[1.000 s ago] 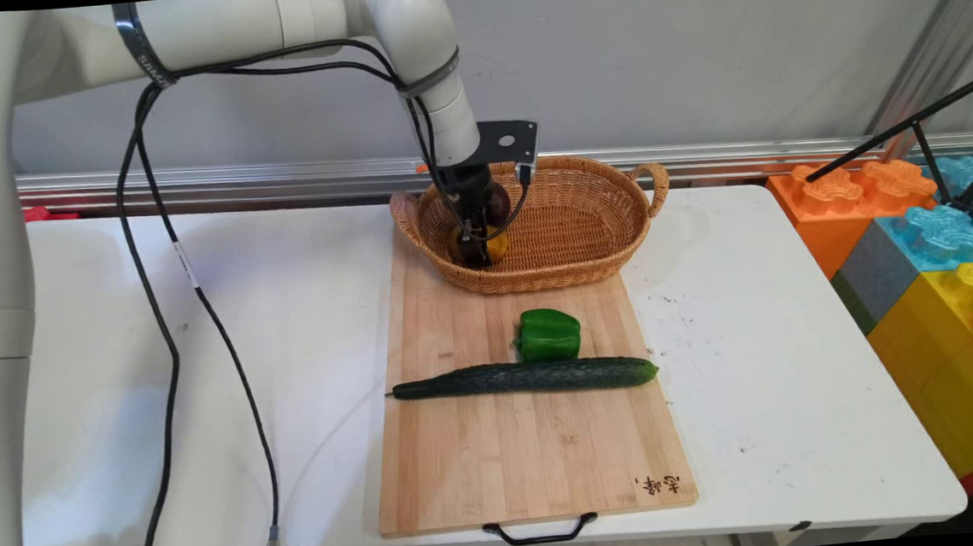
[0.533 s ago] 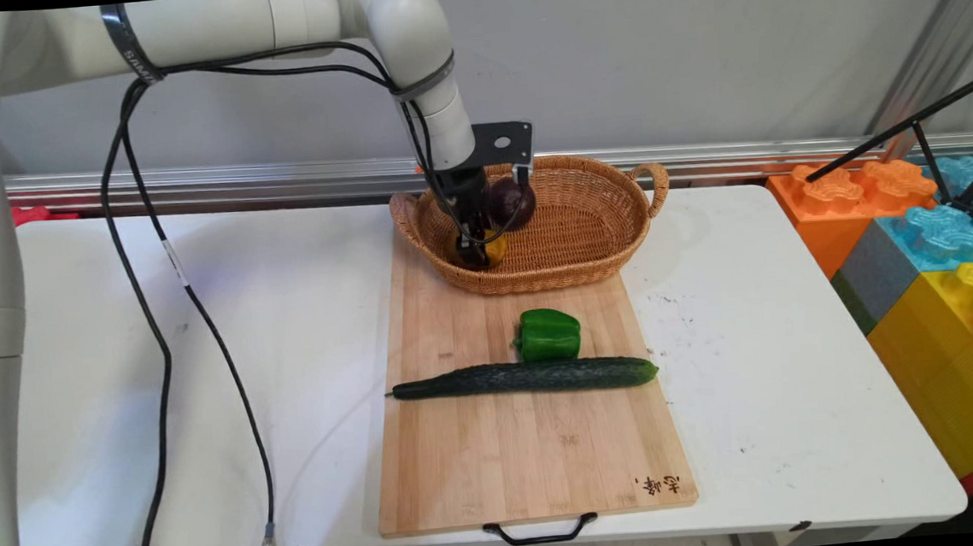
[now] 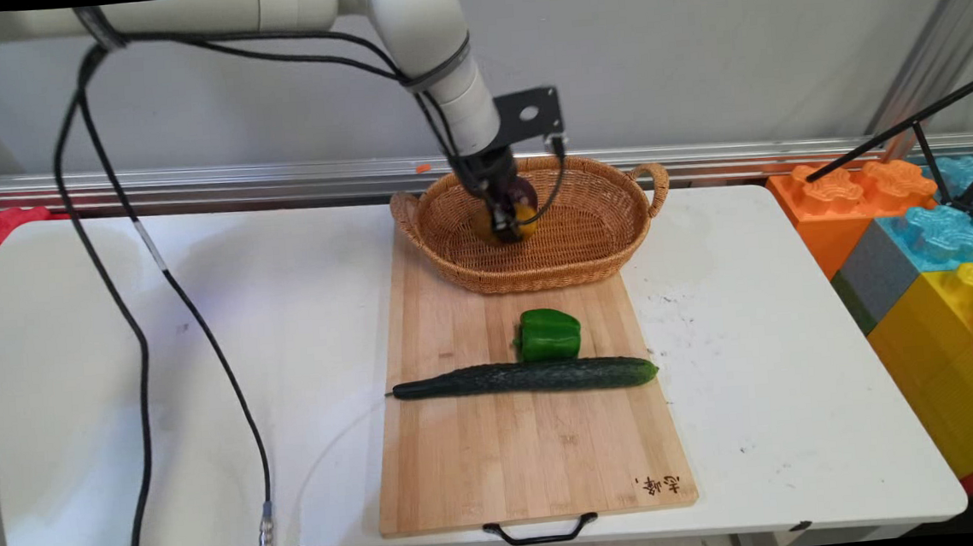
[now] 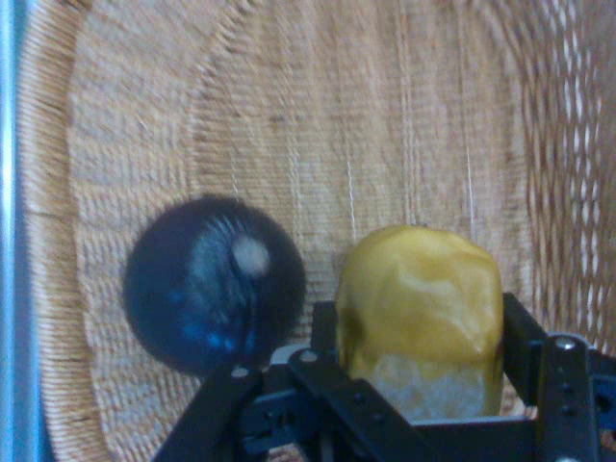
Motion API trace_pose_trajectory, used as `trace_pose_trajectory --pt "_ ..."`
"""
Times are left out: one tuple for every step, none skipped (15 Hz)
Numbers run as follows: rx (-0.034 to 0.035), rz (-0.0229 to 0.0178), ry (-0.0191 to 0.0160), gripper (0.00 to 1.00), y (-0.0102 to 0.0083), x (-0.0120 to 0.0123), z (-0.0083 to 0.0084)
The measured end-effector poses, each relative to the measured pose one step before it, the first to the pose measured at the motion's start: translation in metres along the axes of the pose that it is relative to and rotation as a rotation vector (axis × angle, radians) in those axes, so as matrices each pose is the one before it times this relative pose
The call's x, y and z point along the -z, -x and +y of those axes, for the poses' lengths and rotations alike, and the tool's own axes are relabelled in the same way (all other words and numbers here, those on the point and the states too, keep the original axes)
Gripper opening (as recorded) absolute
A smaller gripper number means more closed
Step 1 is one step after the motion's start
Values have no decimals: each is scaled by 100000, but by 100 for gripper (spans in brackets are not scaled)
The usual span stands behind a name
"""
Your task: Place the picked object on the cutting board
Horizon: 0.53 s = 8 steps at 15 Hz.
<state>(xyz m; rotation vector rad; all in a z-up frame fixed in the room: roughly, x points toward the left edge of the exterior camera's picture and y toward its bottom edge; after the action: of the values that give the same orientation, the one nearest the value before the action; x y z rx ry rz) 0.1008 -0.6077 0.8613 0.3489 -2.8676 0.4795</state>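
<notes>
My gripper [image 3: 507, 223] reaches down into the wicker basket [image 3: 595, 240] at the far end of the cutting board [image 3: 525, 450]. It is shut on a yellow fruit [image 3: 524, 217], held a little above the basket floor near the middle. In the hand view the yellow fruit [image 4: 419, 308] sits between the two black fingers [image 4: 520, 332]. A dark purple round thing [image 4: 214, 298] lies on the basket floor [image 4: 385, 115] just left of it. In the main view this dark purple thing [image 3: 524, 191] shows right behind the gripper.
A green pepper [image 3: 549, 334] and a long cucumber [image 3: 528, 377] lie across the middle of the board. Big coloured blocks [image 3: 920, 234] stand off the table's right side, with a black tripod leg [image 3: 904, 128] above them. Black cables [image 3: 139, 331] hang at the left.
The gripper has moved from the basket's left part to the right and upward, carrying the yellow fruit with it. The dark purple thing stays in the basket.
</notes>
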Motion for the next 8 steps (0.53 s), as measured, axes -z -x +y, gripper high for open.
trace_pose_trajectory --pt "2066 1298 -2003 0 -814 882 446" --pt "1297 790 -1218 0 -578 596 328" --pt "2027 1041 -1646 0 -760 839 467" --pt "2598 868 -1126 0 -826 943 709" --pt "2858 423 -455 0 -638 918 834" --pt "2215 205 62 0 -528 742 812" --pt "2277 34 442 0 -494 794 971" --pt "2049 -120 664 0 -425 803 1034"
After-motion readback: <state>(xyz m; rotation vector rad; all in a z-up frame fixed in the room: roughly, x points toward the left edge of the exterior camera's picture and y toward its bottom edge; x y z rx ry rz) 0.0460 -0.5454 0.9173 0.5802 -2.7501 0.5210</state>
